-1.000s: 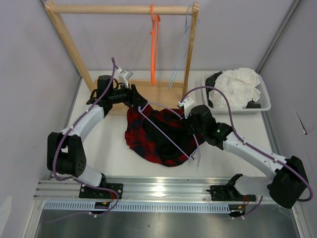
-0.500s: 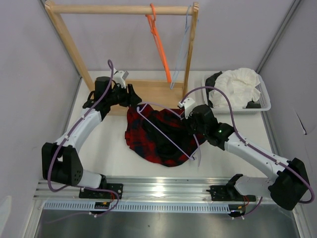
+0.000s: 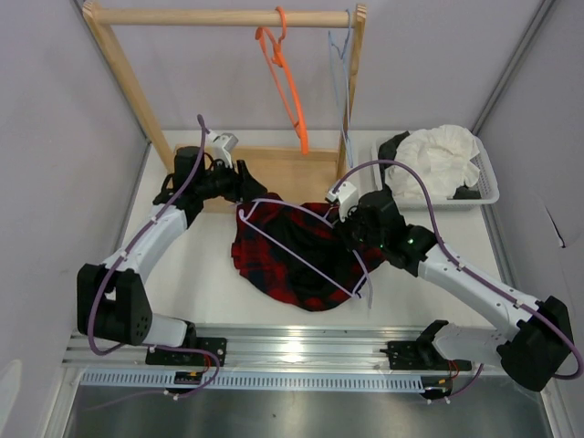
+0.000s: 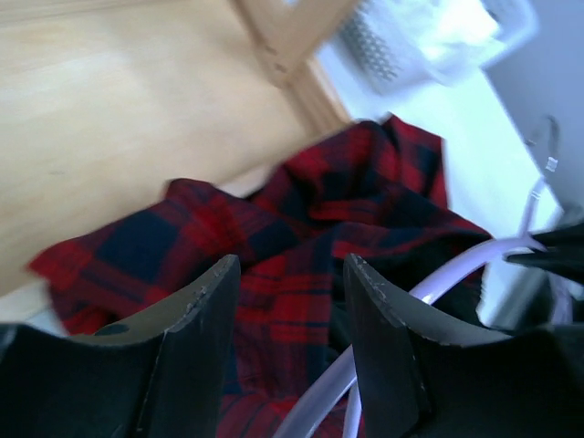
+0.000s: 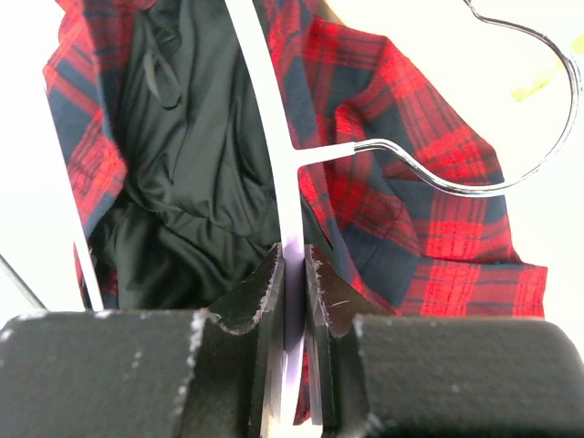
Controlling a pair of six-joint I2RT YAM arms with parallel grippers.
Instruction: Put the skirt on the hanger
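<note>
Right gripper [image 5: 294, 274] clenches the hanger [image 5: 272, 137] bar over the skirt [image 3: 290, 265]; left gripper [image 4: 290, 278] hovers released at the skirt's eleven o'clock edge.

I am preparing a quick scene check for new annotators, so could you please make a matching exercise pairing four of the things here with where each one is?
Things:
1. skirt
2. lavender hanger
3. orange hanger
4. white garment

Places:
A. in the basket
B. hanging from the wooden rail
C. clamped in the right gripper
D. lying on the table between the arms

Pairs: 1-D, 2-C, 3-B, 4-A
</note>
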